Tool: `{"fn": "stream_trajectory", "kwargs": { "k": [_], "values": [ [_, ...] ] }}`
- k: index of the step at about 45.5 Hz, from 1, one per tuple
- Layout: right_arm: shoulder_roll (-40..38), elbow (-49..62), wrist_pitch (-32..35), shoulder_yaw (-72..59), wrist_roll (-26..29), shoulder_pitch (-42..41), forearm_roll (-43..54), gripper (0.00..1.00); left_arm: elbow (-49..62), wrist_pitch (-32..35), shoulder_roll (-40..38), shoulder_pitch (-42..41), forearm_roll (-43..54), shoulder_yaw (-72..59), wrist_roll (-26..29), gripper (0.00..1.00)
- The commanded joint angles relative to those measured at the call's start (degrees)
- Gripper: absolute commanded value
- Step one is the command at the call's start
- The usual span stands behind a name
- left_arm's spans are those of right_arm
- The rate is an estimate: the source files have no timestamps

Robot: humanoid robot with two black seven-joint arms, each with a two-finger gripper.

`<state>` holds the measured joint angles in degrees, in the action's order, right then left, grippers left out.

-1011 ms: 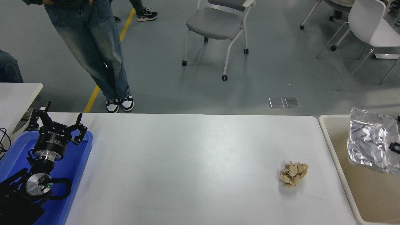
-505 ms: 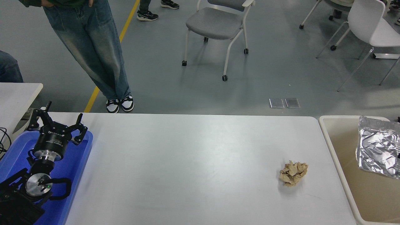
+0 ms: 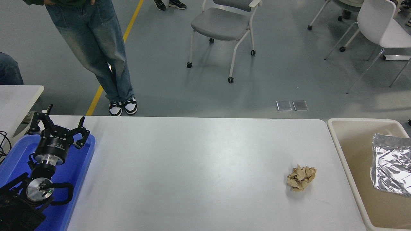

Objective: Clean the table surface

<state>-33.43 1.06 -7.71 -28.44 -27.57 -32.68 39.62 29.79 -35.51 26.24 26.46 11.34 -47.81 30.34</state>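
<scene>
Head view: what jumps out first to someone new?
A crumpled brown paper ball lies alone at the right of the white table surface. A silver foil sheet hangs from the right gripper over the beige bin off the table's right end. The left gripper is parked, open, over the blue tray at lower left.

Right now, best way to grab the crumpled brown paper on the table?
Come straight down on the crumpled brown paper and pinch across its narrower width at the middle. It is a loose, irregular wad lying flat on the table surface with open space all round, so probably no side approach is needed.
</scene>
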Motion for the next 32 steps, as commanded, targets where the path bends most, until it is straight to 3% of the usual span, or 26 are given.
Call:
{"fn": "stream_trajectory", "kwargs": {
  "k": [1, 12, 32],
  "values": [
    [1.7, 2.54, -1.86, -6.18, 1.29, 0.6, 0.37, 0.0, 0.0, 0.0, 0.04, 0.0, 0.0, 0.0, 0.07, 1.0],
    [5.39, 2.89, -5.29, -10.58, 4.54, 0.6, 0.81, 0.0, 0.0, 0.0, -0.05, 0.0, 0.0, 0.0, -0.02, 1.0],
    [5.92, 2.89, -5.47, -10.84, 6.21, -0.1, 0.9, 0.0, 0.0, 0.0, 0.04, 0.0, 0.0, 0.0, -0.02, 1.0]
  ]
}}
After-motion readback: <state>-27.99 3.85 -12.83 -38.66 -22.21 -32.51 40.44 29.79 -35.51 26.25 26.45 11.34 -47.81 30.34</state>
